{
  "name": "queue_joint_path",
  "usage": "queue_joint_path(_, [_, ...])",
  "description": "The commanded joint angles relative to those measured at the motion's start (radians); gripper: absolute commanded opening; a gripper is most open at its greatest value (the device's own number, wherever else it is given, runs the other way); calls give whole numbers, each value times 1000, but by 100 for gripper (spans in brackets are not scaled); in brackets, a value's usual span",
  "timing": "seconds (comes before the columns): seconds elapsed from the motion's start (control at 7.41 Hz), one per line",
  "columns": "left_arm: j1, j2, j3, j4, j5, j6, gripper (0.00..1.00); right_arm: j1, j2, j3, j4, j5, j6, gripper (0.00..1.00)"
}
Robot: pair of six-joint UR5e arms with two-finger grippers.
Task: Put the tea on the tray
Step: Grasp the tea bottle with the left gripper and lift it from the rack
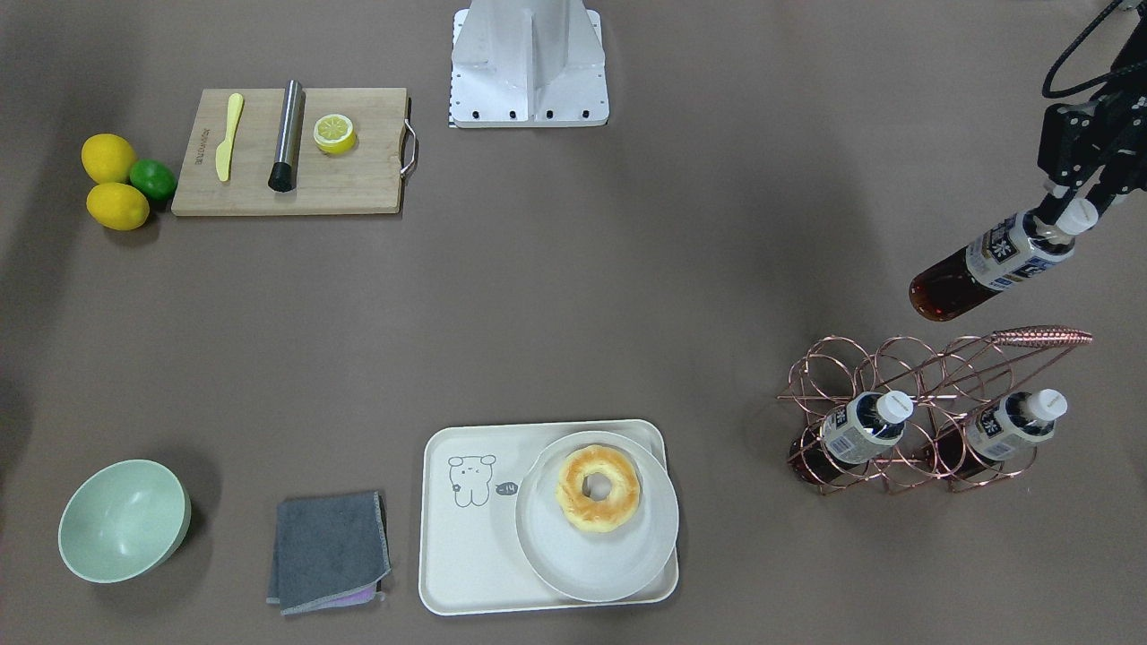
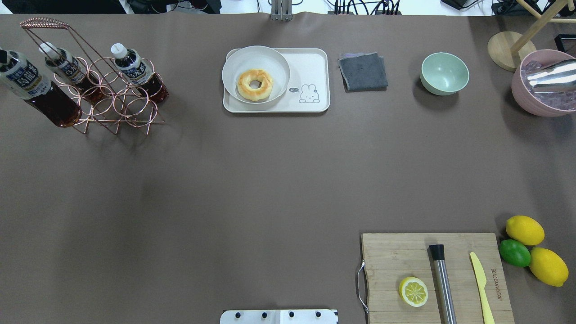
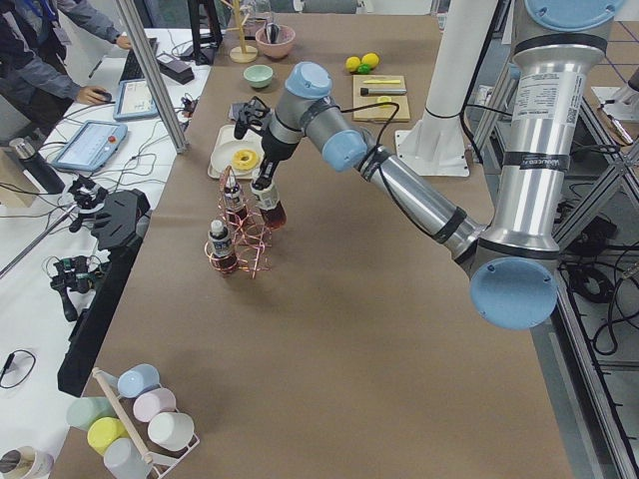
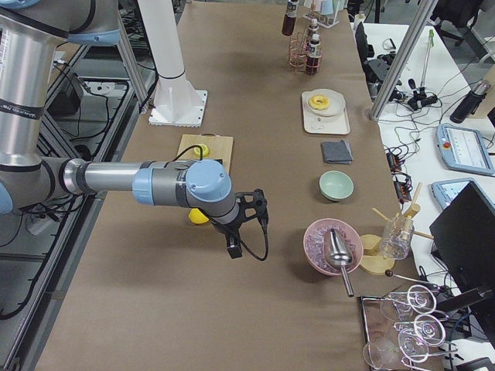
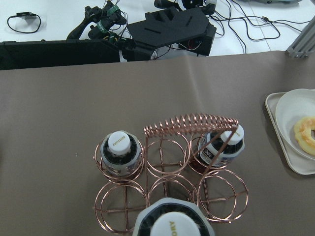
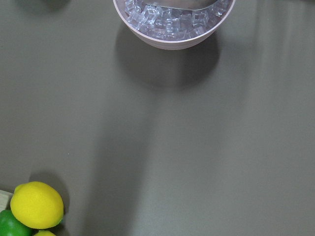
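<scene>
My left gripper [image 1: 1068, 208] is shut on the white cap of a tea bottle [image 1: 990, 264] and holds it tilted in the air, up beside the copper wire rack [image 1: 932, 358]. The held bottle also shows at the overhead view's left edge [image 2: 33, 87] and in the left wrist view [image 5: 172, 223]. Two alike bottles [image 1: 860, 430] [image 1: 1013, 425] stand in the rack. The cream-white tray [image 1: 466, 555] lies not far from the bottle, along the table's far edge [image 2: 310, 67]. My right gripper [image 4: 233, 249] hangs over bare table; it is open.
A round white plate [image 1: 627, 560] with a doughnut [image 1: 598, 489] fills half of the tray. A grey cloth [image 1: 329, 551] and a green bowl [image 1: 124, 520] lie beside the tray. A wooden cutting board [image 1: 358, 179], lemons [image 1: 109, 158] and a pink ice bowl [image 2: 540, 85] are on the robot's right side.
</scene>
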Motion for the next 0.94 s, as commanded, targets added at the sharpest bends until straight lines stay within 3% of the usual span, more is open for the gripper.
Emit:
queue_joint_path(0.0, [120,-323,-76,516,109,-78,0,0,3,1,1,0,1,100])
queue_joint_path(0.13, [171,-442,-62,625,143,-130,0,-1,3,1,1,6,3,100])
queue_joint_path(0.27, [229,-502,-35,623,146,-242,0,-2,6,-1,1,12,1,100])
queue_joint_path(0.4, [296,-557,-4,624,210,-322,0,-2,11,-1,0,12,1,100])
queue_joint_path(0.67, [410,-565,5,623,252,-377,0,-3,28,-1,0,12,12,100])
queue_joint_path(0.81, [479,-673,95,620,294,-487,0,-12,37,-1,0,15,18,100])
